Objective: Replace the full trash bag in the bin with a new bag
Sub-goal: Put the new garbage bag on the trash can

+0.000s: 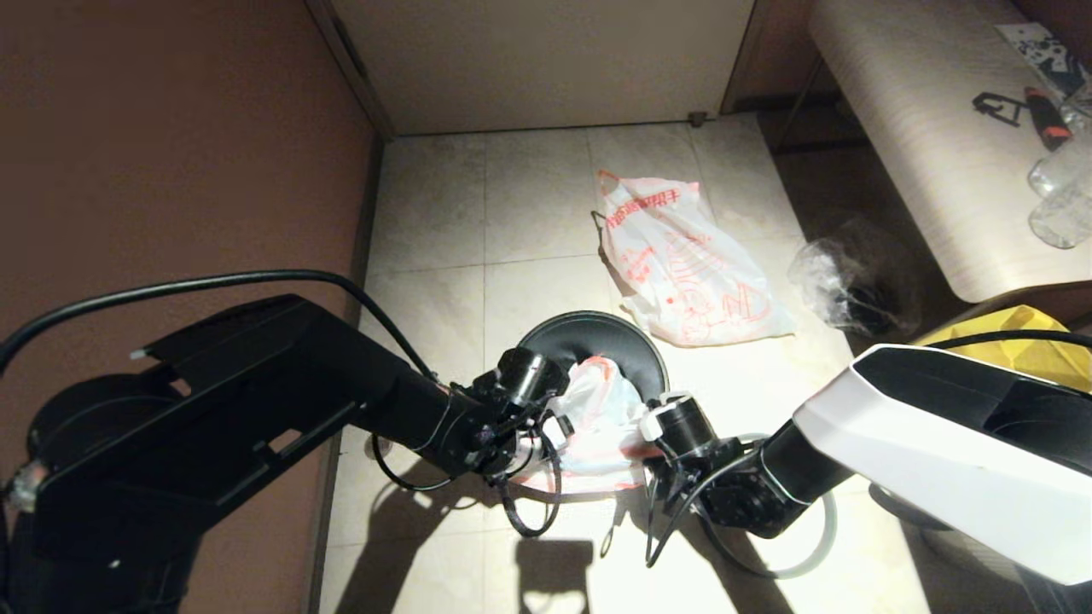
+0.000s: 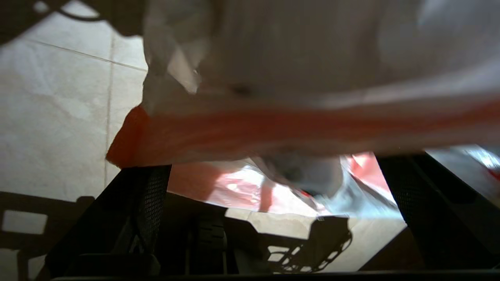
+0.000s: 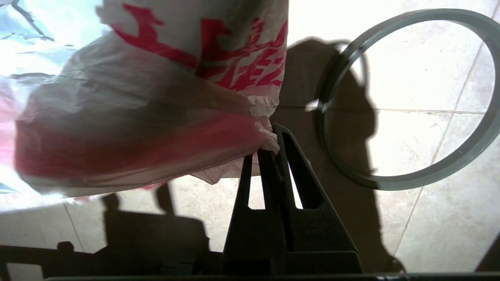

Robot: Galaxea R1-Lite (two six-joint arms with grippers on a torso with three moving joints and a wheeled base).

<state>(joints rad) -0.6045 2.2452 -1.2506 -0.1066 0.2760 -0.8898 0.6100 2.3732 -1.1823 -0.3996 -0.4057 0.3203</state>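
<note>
Right pincer (image 3: 269, 150) clamped on full bag (image 1: 597, 418) edge, left pincer (image 2: 273, 171) spread wide beside it, above bin (image 1: 597, 341)

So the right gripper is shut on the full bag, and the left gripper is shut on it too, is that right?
Not quite. The left gripper is open: the left wrist view shows its fingers spread wide, with the orange edge of the full bag stretching across in front of them. The right gripper is indeed shut on the full bag.
</note>
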